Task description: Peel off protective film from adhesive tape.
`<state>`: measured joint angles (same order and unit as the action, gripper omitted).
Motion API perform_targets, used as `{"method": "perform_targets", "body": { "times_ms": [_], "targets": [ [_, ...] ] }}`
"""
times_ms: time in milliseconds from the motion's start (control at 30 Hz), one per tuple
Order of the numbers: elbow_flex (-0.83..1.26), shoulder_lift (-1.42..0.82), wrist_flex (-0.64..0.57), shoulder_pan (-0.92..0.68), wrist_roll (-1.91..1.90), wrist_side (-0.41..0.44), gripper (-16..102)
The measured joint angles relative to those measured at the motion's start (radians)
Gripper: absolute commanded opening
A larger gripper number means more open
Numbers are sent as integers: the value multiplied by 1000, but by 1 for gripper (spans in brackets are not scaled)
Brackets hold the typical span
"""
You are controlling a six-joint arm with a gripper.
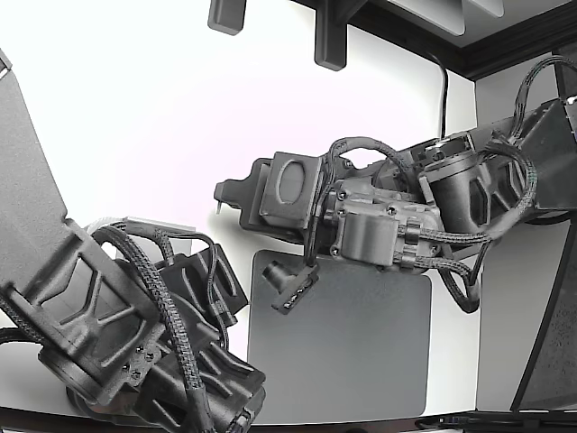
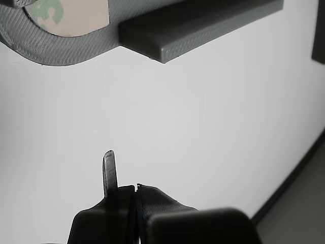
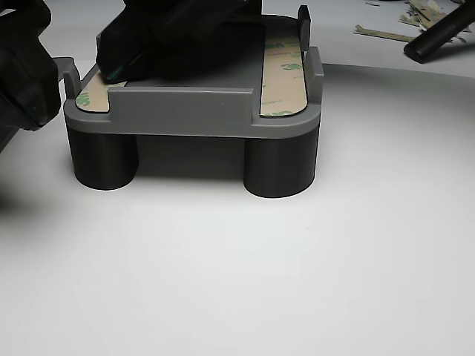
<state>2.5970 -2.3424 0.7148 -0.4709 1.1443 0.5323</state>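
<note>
A grey fixture [image 3: 193, 111] on round legs carries two strips of adhesive tape. The protective film [image 3: 283, 70], tan with green print, lies flat on one strip, and a corner of the other strip [image 3: 93, 96] shows under a black arm part [image 3: 163, 37] resting on the fixture. The wrist view shows a corner of the fixture [image 2: 61, 48] with film [image 2: 66, 15] on it. My gripper [image 2: 122, 188] hangs over the white table, apart from the fixture, its jaws closed together and nothing between them. One thin fingertip [image 2: 108, 170] sticks out. The exterior view shows the gripper [image 1: 223, 200] in mid-air.
A second arm [image 1: 135, 334] fills the exterior view's lower left. A dark grey mat [image 1: 361, 352] lies on the table below my arm. Loose film scraps [image 3: 386, 31] and a black bar [image 3: 441, 33] lie behind the fixture.
</note>
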Motion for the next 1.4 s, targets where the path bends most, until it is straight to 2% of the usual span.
{"method": "perform_targets", "body": {
  "times_ms": [167, 367, 667, 1033, 1400],
  "targets": [
    [-98, 117, 66, -37, -95, 31, -11],
    [-150, 164, 110, -71, -218, 21, -11],
    [-115, 181, 46, -126, -218, 87, -11],
    [-87, 196, -18, -129, -221, 95, -11],
    [-78, 202, -14, -141, -224, 94, -11]
  ]
}}
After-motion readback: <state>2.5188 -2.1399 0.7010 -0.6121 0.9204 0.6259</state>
